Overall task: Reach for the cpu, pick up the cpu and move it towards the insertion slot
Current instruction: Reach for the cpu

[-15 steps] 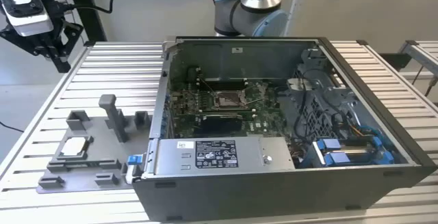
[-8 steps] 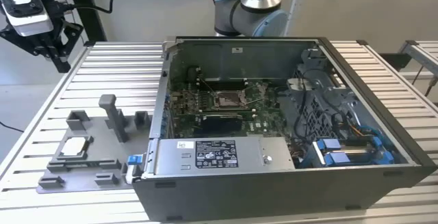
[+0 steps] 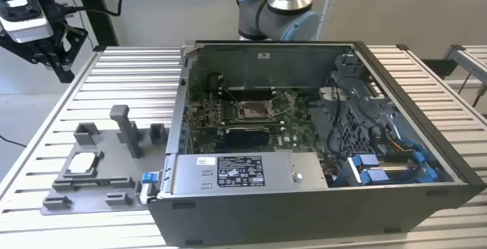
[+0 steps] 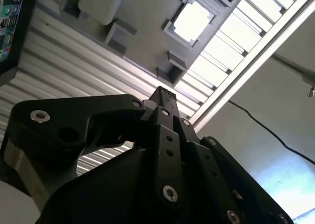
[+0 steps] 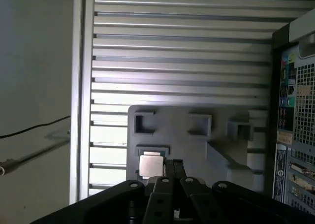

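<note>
The writing first: a black-and-white label [image 3: 239, 172] sits on the silver power supply [image 3: 251, 175] at the near side of the open computer case [image 3: 304, 209], with a smaller white sticker [image 3: 205, 160] beside it, and I cannot make out the print on either. In the first wrist view the back panel of the case [image 5: 293, 135] carries more stickers and coloured ports, equally unreadable to me. The gripper [image 3: 63, 71] hangs in the air at the far corner of the slatted table [image 3: 129, 72], on the exterior view's left, well apart from everything below it. Its two black fingers are pressed together with nothing between them (plain in both wrist views [image 5: 173, 164] [image 4: 165, 92]), and they touch nothing. The cpu [image 3: 82, 163] lies flat with its pale face up in a square pocket of the grey fixture plate [image 3: 114, 189], at the near end of the table on the exterior view's left. It also shows as a bright square in both wrist views [image 5: 150, 166] [image 4: 192, 21]. The insertion slot [image 3: 254, 110] is a silver-framed square on the green motherboard [image 3: 205, 129] inside the case, to the right of the fixture and well apart from the cpu.
</note>
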You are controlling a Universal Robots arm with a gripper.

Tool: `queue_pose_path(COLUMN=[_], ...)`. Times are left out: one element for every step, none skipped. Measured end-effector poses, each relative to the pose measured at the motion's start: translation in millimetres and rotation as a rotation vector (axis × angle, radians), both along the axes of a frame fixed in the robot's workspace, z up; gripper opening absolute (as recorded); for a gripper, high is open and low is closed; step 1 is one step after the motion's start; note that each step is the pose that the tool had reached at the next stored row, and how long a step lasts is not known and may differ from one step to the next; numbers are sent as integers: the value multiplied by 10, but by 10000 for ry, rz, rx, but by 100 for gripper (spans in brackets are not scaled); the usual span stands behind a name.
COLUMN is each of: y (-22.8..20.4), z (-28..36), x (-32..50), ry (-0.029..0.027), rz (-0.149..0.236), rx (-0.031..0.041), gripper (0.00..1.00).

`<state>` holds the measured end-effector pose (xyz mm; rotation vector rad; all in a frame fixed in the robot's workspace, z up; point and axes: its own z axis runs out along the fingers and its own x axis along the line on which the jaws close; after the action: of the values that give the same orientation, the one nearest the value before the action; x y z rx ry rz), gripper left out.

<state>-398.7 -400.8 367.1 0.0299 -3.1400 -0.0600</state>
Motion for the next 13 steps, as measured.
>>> queue_pose_path(y=[-33, -67, -101, -131, -165, -194, -220, -241, -260, -278, -296, -316, -334], z=[-2, -5, -7, -9, -11, -13, -16, -19, -22, -24, -27, -30, -33], x=[-9, -18, -28, -38, -48, -59, -72, -83, -95, -108, -121, -134, -146], ry=[0, -1, 0, 0, 0, 0, 1, 0, -1, 0, 0, -1, -1], rz=[0, 0, 0, 1, 1, 1, 0, -1, -2, -2, -3, -3, -3], rx=[0, 0, 0, 0, 0, 0, -1, 0, 0, 0, 0, 1, 0], gripper=[0, 0, 0, 0, 0, 0, 0, 0, 0, 0, 0, 0, 0])
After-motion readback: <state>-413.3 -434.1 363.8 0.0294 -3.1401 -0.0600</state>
